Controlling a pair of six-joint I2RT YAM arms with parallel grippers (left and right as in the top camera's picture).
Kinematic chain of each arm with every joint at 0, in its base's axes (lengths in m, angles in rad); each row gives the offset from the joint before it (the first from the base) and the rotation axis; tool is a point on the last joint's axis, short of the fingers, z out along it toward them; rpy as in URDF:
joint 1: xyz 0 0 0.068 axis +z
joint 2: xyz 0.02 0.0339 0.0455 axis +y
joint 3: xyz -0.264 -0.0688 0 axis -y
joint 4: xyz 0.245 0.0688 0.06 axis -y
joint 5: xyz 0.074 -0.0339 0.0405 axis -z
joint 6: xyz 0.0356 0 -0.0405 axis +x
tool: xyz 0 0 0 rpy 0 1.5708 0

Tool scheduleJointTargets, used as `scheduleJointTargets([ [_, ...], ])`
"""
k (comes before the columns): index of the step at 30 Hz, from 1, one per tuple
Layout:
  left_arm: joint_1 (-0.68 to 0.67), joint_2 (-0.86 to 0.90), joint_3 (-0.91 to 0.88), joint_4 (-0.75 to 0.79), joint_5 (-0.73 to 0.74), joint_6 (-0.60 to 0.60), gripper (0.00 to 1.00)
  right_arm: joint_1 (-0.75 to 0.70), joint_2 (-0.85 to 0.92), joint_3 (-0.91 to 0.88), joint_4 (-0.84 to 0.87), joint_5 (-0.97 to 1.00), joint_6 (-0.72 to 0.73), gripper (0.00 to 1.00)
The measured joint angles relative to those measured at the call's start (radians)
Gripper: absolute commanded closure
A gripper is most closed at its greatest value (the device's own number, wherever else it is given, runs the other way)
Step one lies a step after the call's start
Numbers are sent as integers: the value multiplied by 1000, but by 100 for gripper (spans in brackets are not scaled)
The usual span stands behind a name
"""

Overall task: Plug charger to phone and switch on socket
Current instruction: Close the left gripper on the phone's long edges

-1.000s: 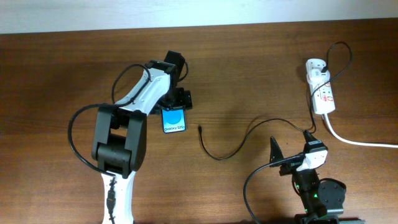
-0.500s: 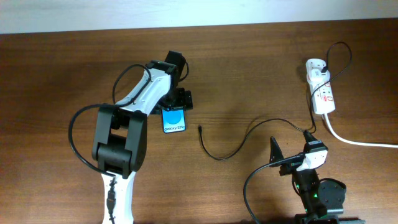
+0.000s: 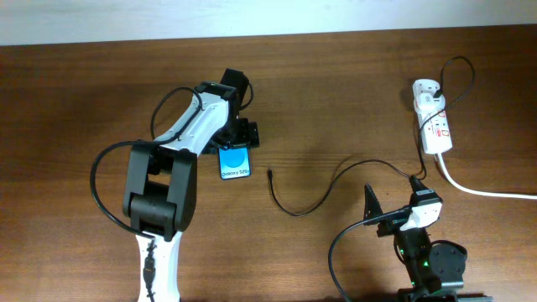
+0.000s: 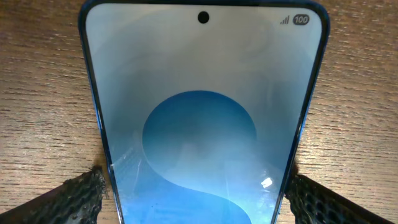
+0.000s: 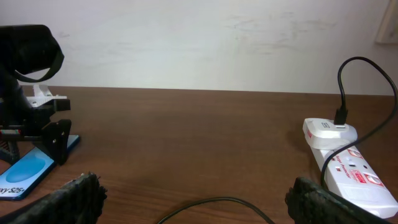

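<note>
The phone (image 3: 236, 162) lies flat, screen up and blue, at centre left of the table. My left gripper (image 3: 237, 141) is lowered over its far end and is open. In the left wrist view the phone (image 4: 199, 112) fills the frame, and the left gripper (image 4: 199, 194) has one finger just outside each long edge. The charger (image 3: 295, 210) curves across the table, its free plug (image 3: 270, 174) lying right of the phone. The white socket (image 3: 434, 117) sits at the far right with the charger's other end plugged into it. My right gripper (image 3: 393, 200) is open near the front edge, holding nothing.
A thick white cord (image 3: 482, 190) runs from the socket off the right edge. In the right wrist view the right gripper (image 5: 196, 199) faces the charger (image 5: 217, 202), with the socket (image 5: 348, 158) at right and the left arm (image 5: 28, 74) over the phone (image 5: 25, 174) at left.
</note>
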Motion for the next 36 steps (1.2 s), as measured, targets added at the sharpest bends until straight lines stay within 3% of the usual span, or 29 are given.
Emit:
scheduleJointTargets([
  [15, 2, 0, -2, 2, -1, 0, 4, 0, 0, 0, 0, 0, 1, 2],
  [18, 3, 0, -2, 1, -2, 0, 13, 0, 0, 0, 0, 0, 0, 2],
  [24, 8, -2, -5, 2, -6, 0, 16, 0, 0, 0, 0, 0, 1, 2],
  [36, 9, -2, -5, 2, -8, 0, 17, 0, 0, 0, 0, 0, 0, 2],
])
